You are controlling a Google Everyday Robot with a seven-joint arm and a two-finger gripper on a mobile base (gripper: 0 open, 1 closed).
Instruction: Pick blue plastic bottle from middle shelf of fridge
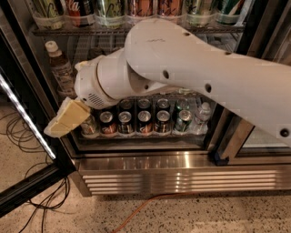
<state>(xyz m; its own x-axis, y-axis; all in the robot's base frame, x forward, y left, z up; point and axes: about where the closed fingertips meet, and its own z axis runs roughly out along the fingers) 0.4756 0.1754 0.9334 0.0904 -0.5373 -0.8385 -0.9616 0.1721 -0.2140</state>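
The blue plastic bottle (59, 68) stands upright at the left end of the middle shelf (93, 48) of the fridge (173, 175). It has a white cap, brown drink and a pale label. My gripper (64, 120), cream-coloured, hangs below and just in front of the bottle, at the fridge's left door edge, apart from the bottle. My big white arm (191, 68) crosses the fridge opening and hides most of the middle shelf.
Several cans (136, 122) and a small water bottle (202, 116) stand on the lowest rack. Cans and cups (109, 11) line the top shelf. The open door's lit edge (25, 120) is at the left. Cables (32, 200) and an orange cord (141, 211) lie on the floor.
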